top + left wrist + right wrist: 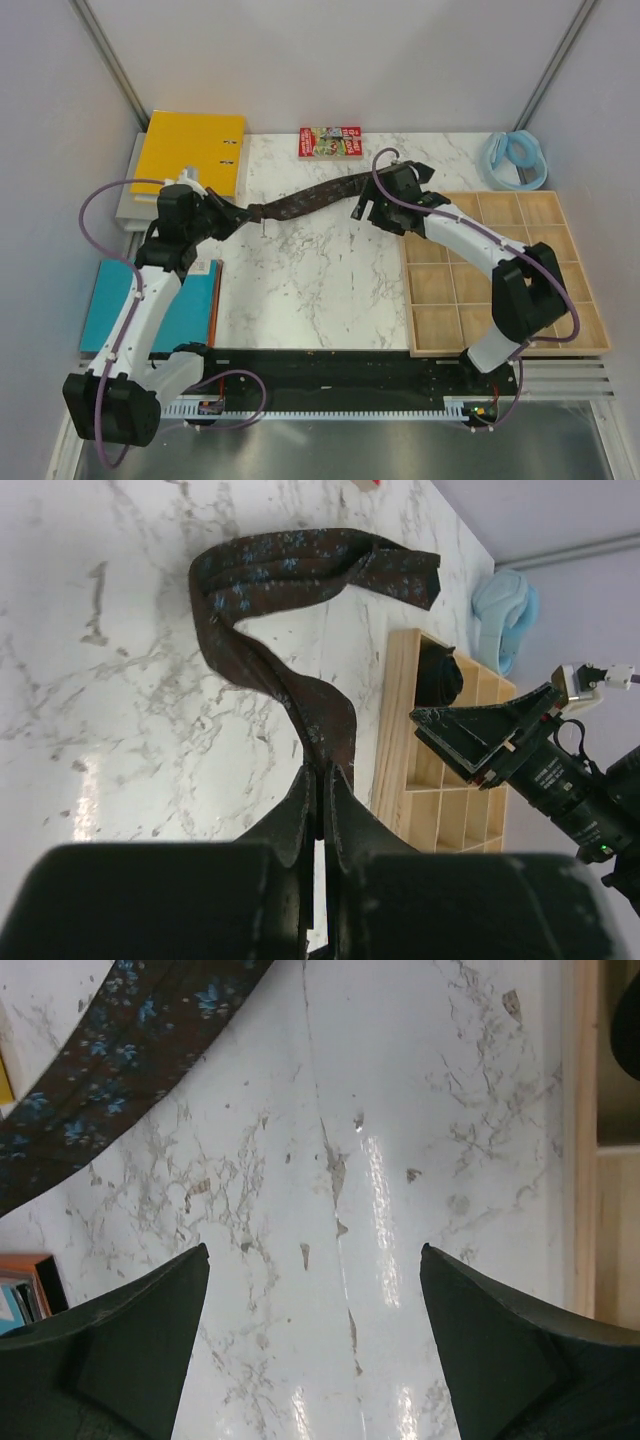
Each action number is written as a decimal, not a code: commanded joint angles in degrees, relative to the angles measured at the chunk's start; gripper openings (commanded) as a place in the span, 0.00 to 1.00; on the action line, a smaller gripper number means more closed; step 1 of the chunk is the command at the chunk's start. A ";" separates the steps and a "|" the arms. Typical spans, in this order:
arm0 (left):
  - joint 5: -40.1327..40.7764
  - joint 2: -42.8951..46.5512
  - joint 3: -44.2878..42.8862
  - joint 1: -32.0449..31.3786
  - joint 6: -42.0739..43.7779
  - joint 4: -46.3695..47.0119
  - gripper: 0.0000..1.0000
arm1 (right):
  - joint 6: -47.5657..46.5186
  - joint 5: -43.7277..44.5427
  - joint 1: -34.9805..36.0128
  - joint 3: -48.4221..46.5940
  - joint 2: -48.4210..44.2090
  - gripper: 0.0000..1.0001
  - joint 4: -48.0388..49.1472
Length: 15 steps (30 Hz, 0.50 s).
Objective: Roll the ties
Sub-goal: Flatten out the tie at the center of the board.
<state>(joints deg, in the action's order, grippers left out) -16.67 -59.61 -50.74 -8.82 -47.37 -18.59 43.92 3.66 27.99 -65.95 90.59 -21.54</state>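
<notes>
A dark brown tie [305,203] with small blue flowers lies stretched across the marble table [320,290]. My left gripper [230,213] is shut on its narrow end. In the left wrist view the tie [270,565] runs up from the closed left gripper [322,776], folds back and ends in its wide tip. A second tie, rolled into a dark coil [438,676], sits in a corner compartment of the wooden tray [392,730]. My right gripper [365,210] hovers open just in front of the tie. Its wrist view shows the right gripper [315,1260] over bare marble, the tie [120,1050] at upper left.
The wooden compartment tray [500,270] fills the table's right side. A pale blue looped band [517,160] lies behind it. A yellow binder [195,150] and a red booklet [330,141] sit at the back, and a teal book [185,305] lies at the left.
</notes>
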 commanded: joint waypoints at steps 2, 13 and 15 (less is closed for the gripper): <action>-1.62 2.31 -4.36 4.60 -0.79 -10.05 0.02 | 1.96 1.70 0.31 -10.58 10.56 0.93 -0.96; -5.47 1.60 -0.15 8.73 1.06 -13.31 0.02 | 1.60 -0.05 1.54 -22.91 24.03 0.80 -5.53; -7.49 3.18 2.12 8.73 -0.78 -13.32 0.02 | 2.13 -0.58 2.15 -19.68 23.06 0.81 -5.53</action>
<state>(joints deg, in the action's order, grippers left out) -19.05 -58.89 -51.53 -0.32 -47.31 -30.70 45.06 3.64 29.10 -87.74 115.26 -25.78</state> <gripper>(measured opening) 0.033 0.807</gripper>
